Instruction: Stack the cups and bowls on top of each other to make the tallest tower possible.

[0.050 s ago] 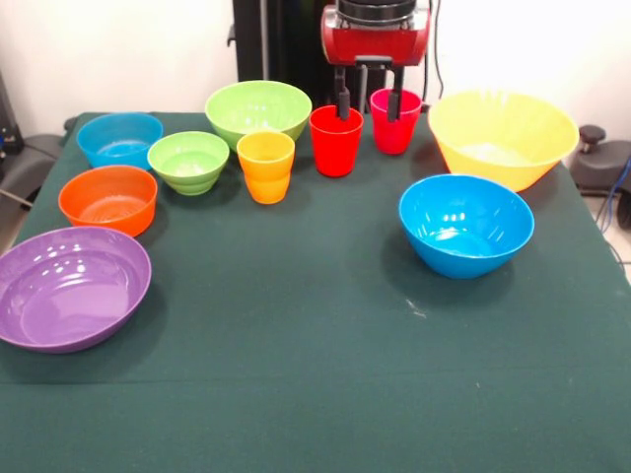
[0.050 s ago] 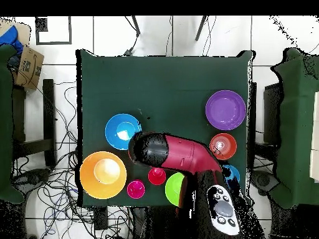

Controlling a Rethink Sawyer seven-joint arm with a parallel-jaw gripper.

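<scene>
My gripper point(image 1: 369, 102) hangs open above the middle of the table, holding nothing. One fingertip sits in front of the red cup point(image 1: 336, 143) and the other in front of the pink cup point(image 1: 395, 123). The yellow-orange cup point(image 1: 266, 166) stands left of the red one. Around them are several bowls: large green point(image 1: 258, 108), small green point(image 1: 187, 161), small blue point(image 1: 119, 139), orange point(image 1: 108, 198), purple point(image 1: 71, 286), blue point(image 1: 465, 224) and large yellow point(image 1: 503, 136). Every piece stands by itself on the cloth. In the overhead view the arm point(image 2: 187, 155) hides the gripper; the red cup point(image 2: 157, 176) and pink cup point(image 2: 136, 189) show beside it.
The green cloth table point(image 1: 296, 374) is bare across its middle and near side in the front view. Cables, a cardboard box point(image 2: 26, 67) and side tables ring the table in the overhead view.
</scene>
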